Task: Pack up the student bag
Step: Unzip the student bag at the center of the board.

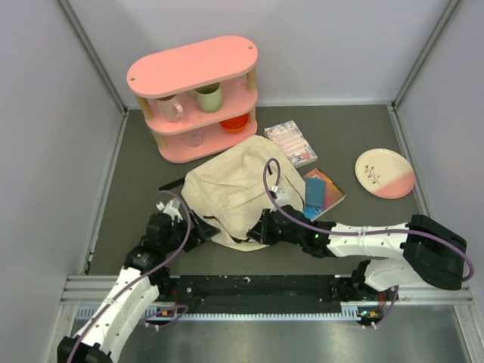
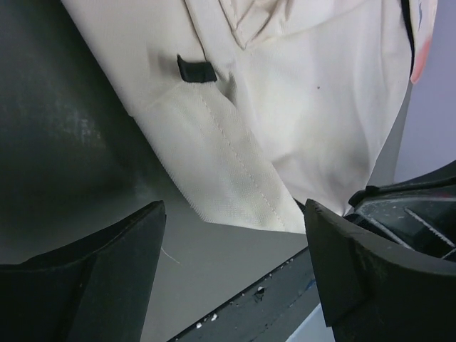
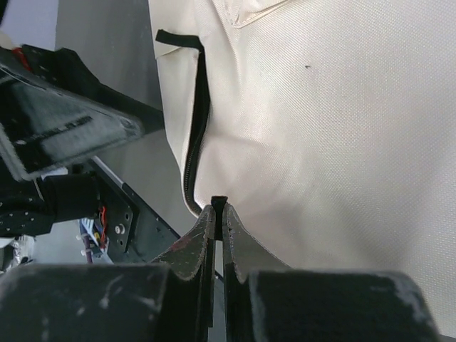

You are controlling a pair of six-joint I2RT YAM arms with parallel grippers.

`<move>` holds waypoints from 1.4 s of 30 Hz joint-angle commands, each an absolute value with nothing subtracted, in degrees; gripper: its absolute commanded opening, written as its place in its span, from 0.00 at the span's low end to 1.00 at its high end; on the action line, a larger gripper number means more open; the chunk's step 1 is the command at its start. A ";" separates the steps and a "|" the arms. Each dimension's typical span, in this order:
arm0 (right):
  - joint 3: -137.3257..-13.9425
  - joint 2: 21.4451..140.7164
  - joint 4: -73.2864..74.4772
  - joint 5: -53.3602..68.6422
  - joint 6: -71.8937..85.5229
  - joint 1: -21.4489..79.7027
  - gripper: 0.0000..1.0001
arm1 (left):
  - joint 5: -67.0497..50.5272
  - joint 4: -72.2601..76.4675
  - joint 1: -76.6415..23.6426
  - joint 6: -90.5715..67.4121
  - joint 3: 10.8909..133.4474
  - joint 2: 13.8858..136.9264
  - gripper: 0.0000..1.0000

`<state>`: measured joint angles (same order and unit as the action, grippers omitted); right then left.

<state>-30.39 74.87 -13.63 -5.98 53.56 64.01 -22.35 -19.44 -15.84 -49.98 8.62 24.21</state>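
Observation:
The student bag (image 1: 234, 193) is a cream fabric backpack lying flat in the middle of the table. It fills the left wrist view (image 2: 306, 107) and the right wrist view (image 3: 328, 128). My left gripper (image 1: 198, 227) is open and empty at the bag's near left edge; the jaws stand wide apart just short of a fabric corner (image 2: 235, 242). My right gripper (image 1: 261, 231) is at the bag's near edge, shut (image 3: 219, 210) on a small black zipper pull (image 3: 219, 202) at the end of the dark zipper line (image 3: 196, 142).
A pink three-tier shelf (image 1: 197, 94) with mugs stands at the back. A floral notebook (image 1: 291, 142) and a blue and orange book (image 1: 324, 190) lie right of the bag. A pink and white plate (image 1: 384, 172) is at the far right. The black rail (image 1: 257, 287) runs along the near edge.

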 commanded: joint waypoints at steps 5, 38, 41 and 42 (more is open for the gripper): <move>-32.35 73.92 -15.47 -6.68 53.26 64.51 0.00 | -15.91 1.39 -24.43 -59.06 3.87 33.90 0.77; -20.48 55.56 -2.39 -18.37 55.81 61.88 0.00 | -0.53 -14.58 -24.79 -49.84 11.60 28.57 0.00; -19.51 53.01 -0.54 -18.11 54.41 58.81 0.00 | 2.11 -18.00 -24.35 -48.52 12.92 27.25 0.00; -19.34 51.52 -0.35 -18.11 53.88 58.36 0.00 | 2.37 -18.71 -24.26 -48.25 13.18 27.07 0.00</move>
